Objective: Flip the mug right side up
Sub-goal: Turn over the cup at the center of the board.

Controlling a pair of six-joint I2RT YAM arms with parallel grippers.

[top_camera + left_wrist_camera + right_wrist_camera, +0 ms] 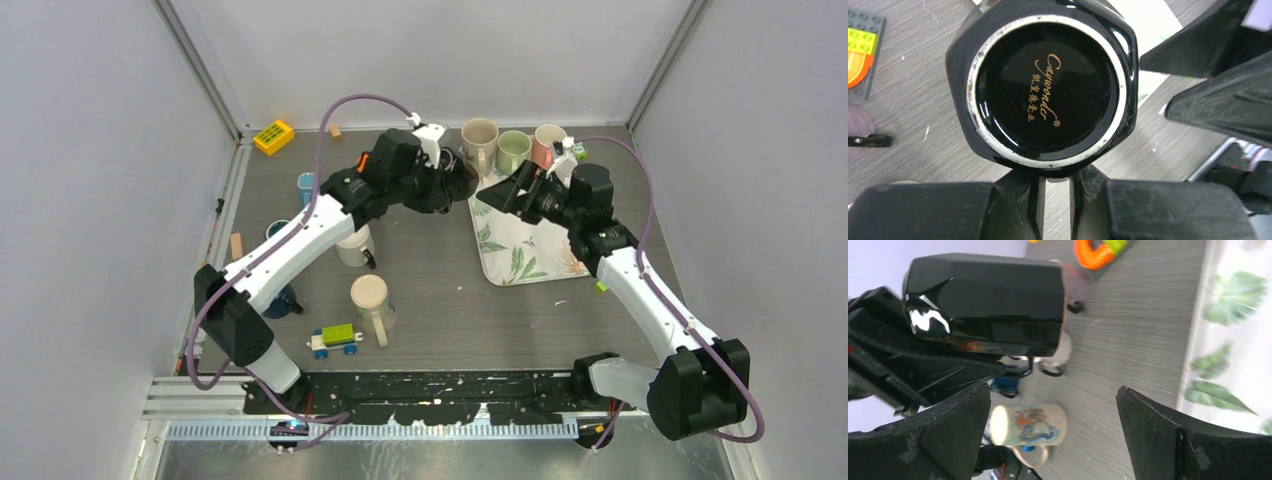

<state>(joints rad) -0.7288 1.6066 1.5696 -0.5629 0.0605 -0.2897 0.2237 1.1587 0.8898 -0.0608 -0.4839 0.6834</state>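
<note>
Task object: glossy black faceted ceramic mug [463, 183], held up off the grey wood-grain tabletop [440, 290] at far centre, just left of the tray's far left corner.
Mug orientation: the base, with a worn white foot ring and gold lettering, squarely faces the left wrist camera. The mouth is hidden in every view, so the exact tilt cannot be told.
Left gripper [1058, 176]: fingers drawn to a narrow slit and clamped on the mug at the edge nearest the wrist. The part pinched between them is hidden by the mug body.
Right gripper [1052, 390]: fingers spread wide with nothing between them. It points at the black mug from the right, close to it but not touching.
Tray: white rectangular tray with a green leaf print [520, 255], right of centre, under the right arm's wrist.
Far row: beige mug [480, 140], pale green mug [513, 150] and pink mug [548, 145], side by side with mouths up along the tray's far edge.
Left half: white mug [353, 247] beneath the left forearm. Nearer lies a cream mug with a coloured picture [371, 298], upside down, with a small toy car [335, 340] just beside it on its near left.
Far left corner: yellow studded brick [273, 137].
</note>
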